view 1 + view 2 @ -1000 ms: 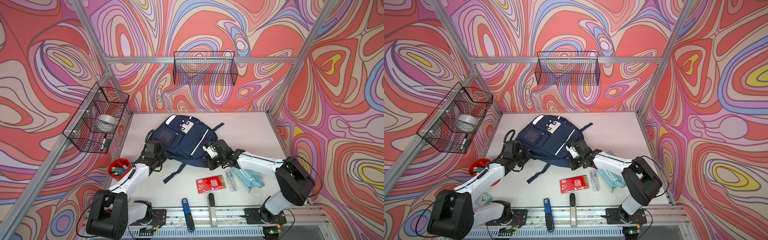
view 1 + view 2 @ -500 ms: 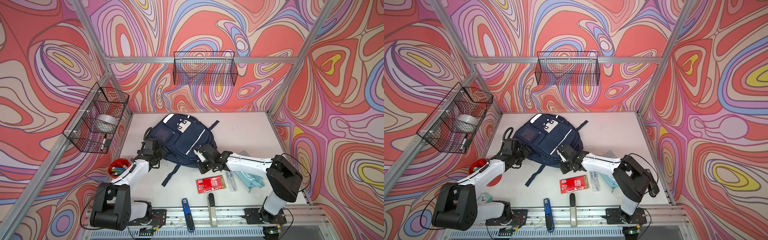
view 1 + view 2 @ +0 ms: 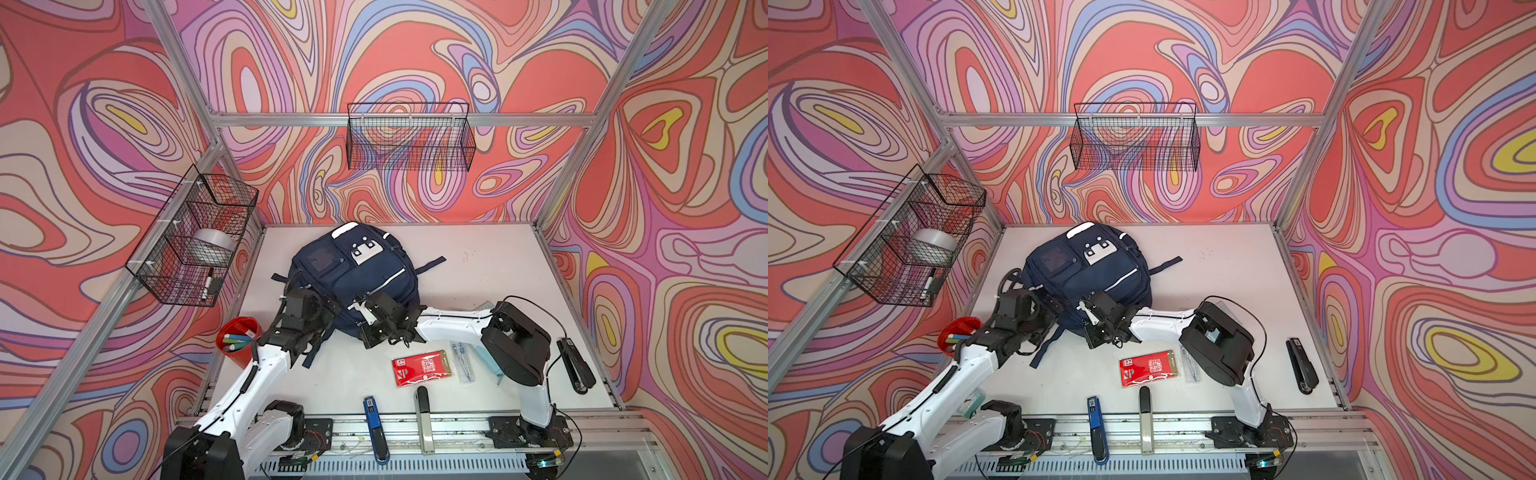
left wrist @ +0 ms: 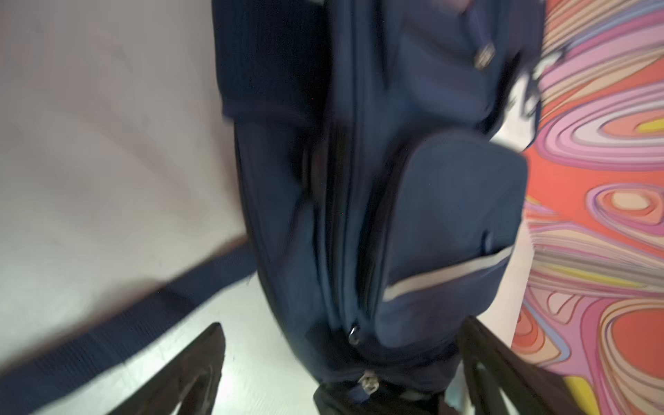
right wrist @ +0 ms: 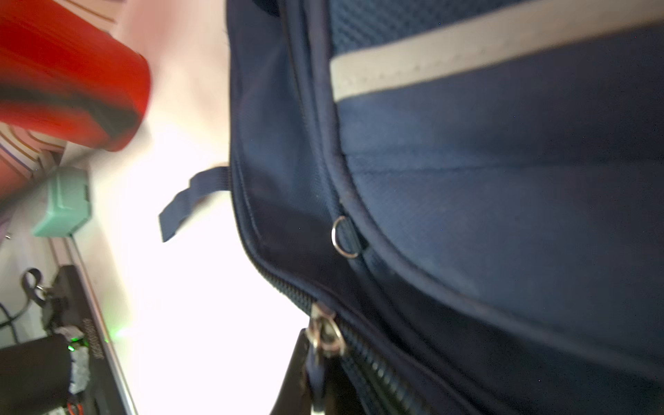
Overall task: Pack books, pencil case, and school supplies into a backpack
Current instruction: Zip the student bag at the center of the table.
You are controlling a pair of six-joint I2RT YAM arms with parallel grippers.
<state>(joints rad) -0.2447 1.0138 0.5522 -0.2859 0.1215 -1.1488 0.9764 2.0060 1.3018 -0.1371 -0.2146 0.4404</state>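
backpack (image 3: 353,276): navy w/ white stripes, lies front-up mid worktop (image 3: 490,270); white-patch end toward back wall, other end toward both arms.
L hand (image 4: 341,323): fingers spread wide, at the backpack's near-left corner. Corner sits betw the two fingers; bare worktop shows betw one finger and the fabric, so no grip.
R hand (image 3: 361,320): jaws closed, pressed up to the backpack's near edge, just beside L hand.
zip pull (image 5: 323,334): metal, on the backpack's side seam, right at R hand's tip; can't tell if it's pinched.
strap (image 4: 107,323): loose navy strap, runs off the backpack across the worktop past L hand.
red packet (image 3: 422,368): flat on worktop, near R hand on the front side, apart from backpack.
pen pack (image 3: 463,361): clear, just beside the red packet, robot's right of it.
pencil case (image 3: 488,360): light blue, mostly hidden behind R arm's elbow, next to pen pack.
clock (image 3: 972,400): front-left of worktop by L arm's base, partly hidden, well apart from backpack.
red cup (image 3: 239,336): markers inside, left edge of worktop, near L forearm.
blue stapler (image 3: 374,415): at front rail, well apart from both hands.
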